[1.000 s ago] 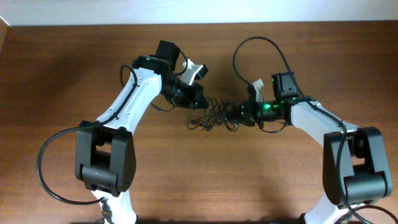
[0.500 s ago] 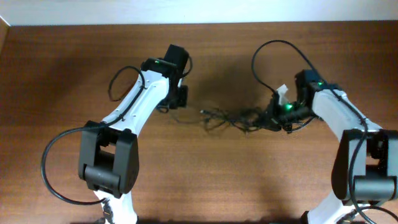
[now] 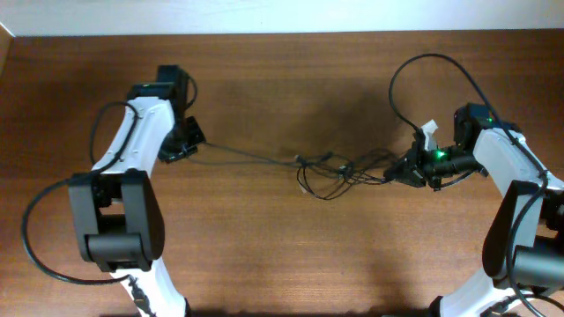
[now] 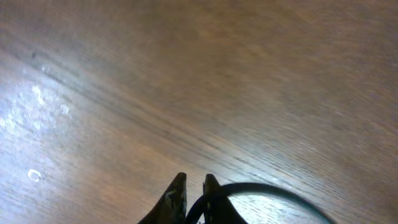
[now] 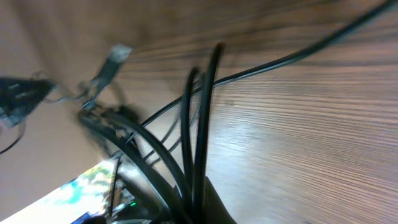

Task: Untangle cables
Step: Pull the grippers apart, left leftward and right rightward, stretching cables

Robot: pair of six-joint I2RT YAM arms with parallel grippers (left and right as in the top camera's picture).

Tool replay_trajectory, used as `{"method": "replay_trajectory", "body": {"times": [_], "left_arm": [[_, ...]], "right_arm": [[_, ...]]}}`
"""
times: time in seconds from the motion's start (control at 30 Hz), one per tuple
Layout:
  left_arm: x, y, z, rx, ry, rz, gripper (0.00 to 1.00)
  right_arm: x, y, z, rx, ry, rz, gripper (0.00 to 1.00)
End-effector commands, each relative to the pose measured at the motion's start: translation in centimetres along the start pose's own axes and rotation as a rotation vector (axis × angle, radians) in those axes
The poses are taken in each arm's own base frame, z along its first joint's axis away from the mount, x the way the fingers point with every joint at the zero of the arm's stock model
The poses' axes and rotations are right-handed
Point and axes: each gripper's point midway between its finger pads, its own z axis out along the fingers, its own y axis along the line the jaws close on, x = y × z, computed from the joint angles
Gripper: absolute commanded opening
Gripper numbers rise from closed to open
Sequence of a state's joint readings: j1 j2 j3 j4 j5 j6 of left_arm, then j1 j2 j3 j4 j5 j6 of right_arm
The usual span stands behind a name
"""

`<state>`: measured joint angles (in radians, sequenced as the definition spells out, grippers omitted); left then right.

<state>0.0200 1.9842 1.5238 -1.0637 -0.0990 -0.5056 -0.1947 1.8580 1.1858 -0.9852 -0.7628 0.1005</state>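
In the left wrist view we see only the 2 tips of the left gripper (image 4: 194, 190); the bottom edge cuts off the rest. The cables (image 4: 267, 190) show there as 1 blurred arc leaving at the lower right. The right wrist view is smeared: its left side is a blur, and the strands hide the fingers at the bottom edge. From overhead, the knot (image 3: 330, 172) is too small for us to count strands or find plugs. The right gripper (image 3: 399, 173) merges into the dark cords around it.
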Motion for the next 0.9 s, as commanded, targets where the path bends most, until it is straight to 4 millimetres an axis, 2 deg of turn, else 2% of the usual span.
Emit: {"method": "replay_trajectory", "body": {"times": [0.0,0.1,0.2,0.4,0.43,0.47,0.5,0.53,0.57,0.63,0.67,0.7,0.73,0.77,0.8,0.87], "left_arm": [[-0.2,3.9,0.7,-0.008,0.043,-0.228,0.15],[0.2,6.4,1.8,0.054,0.127,-0.362,0.16],[0.6,8.0,2.5,0.106,0.182,-0.444,0.16],[0.8,7.7,2.9,0.148,0.200,-0.461,0.20],[0.8,7.5,2.8,0.152,0.202,-0.457,0.24],[0.9,7.1,2.8,0.163,0.207,-0.451,0.29],[0.9,6.6,2.7,0.185,0.208,-0.423,0.42],[0.6,5.3,2.5,0.248,0.192,-0.323,0.79],[0.3,3.2,2.0,0.351,0.170,-0.179,0.99],[0.3,-0.1,0.9,0.499,0.149,-0.018,0.99],[0.5,-1.7,0.4,0.558,0.130,0.067,0.99],[0.8,-3.5,-0.4,0.630,0.115,0.160,0.99],[1.6,-5.6,-1.7,0.741,0.103,0.281,1.00],[2.6,-7.1,-3.0,0.836,0.101,0.375,1.00],[3.5,-8.4,-4.1,0.891,0.095,0.453,0.97],[4.6,-9.5,-4.8,0.817,0.069,0.531,0.97]], "right_arm": [[-0.6,-3.3,-0.6,0.190,-0.031,0.036,0.04],[-0.7,-4.9,-1.0,0.285,-0.047,0.070,0.04],[-0.9,-7.6,-2.1,0.447,-0.082,0.140,0.04],[-1.5,-10.9,-4.2,0.665,-0.183,0.274,0.05],[-1.7,-10.4,-3.9,0.632,-0.180,0.270,0.13],[-1.6,-9.5,-3.2,0.571,-0.159,0.256,0.16],[-1.4,-8.1,-2.4,0.480,-0.125,0.211,0.18],[-1.3,-6.5,-1.7,0.382,-0.096,0.168,0.21],[-1.3,-5.0,-1.4,0.305,-0.080,0.156,0.30],[-0.9,-2.4,-1.9,0.241,-0.034,0.098,0.39],[-0.6,-0.5,-2.2,0.216,-0.002,0.022,0.42],[-0.4,0.3,-2.5,0.235,0.011,-0.004,0.46],[-0.3,0.5,-2.8,0.278,0.016,-0.017,0.55],[-0.4,0.1,-3.1,0.331,0.014,-0.025,0.62],[-0.5,-1.4,-3.7,0.439,0.002,-0.018,0.84],[-0.2,-4.3,-5.2,0.625,-0.019,0.065,0.88]]}}
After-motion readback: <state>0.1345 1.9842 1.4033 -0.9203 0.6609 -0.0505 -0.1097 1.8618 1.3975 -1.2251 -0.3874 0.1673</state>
